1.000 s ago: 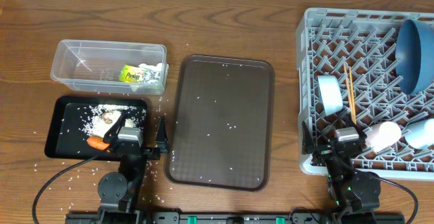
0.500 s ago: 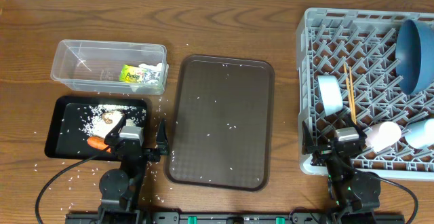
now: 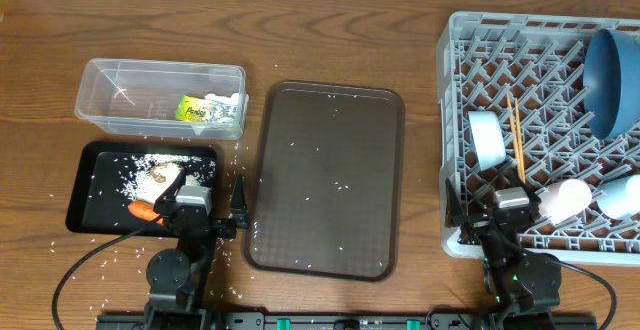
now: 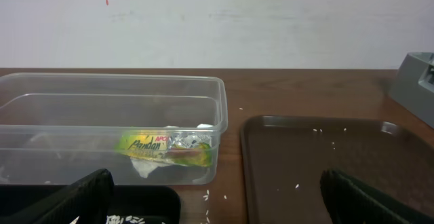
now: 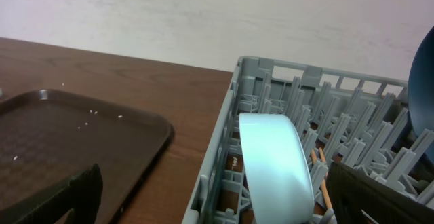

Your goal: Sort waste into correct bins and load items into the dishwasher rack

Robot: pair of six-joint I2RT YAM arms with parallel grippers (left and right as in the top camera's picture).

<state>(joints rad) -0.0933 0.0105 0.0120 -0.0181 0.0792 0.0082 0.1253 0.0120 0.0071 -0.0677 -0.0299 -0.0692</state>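
Left gripper [image 3: 207,202]: fingers apart, empty, at black tray's [image 3: 80,185] near-right corner.
Right gripper [image 3: 489,210]: fingers apart, empty, at rack's [image 3: 455,90] near-left corner.
Brown tray [image 3: 325,170]: between them.

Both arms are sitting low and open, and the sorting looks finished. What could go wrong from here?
1. The open left gripper hangs over the black tray's near edge, close to the carrot; a careless pull-away could nudge either.
2. The chopsticks lie loose across the dishwasher rack's lattice and might slip through a gap.
3. The light-blue cup rests on its side near the open right gripper; a bump could dislodge it.
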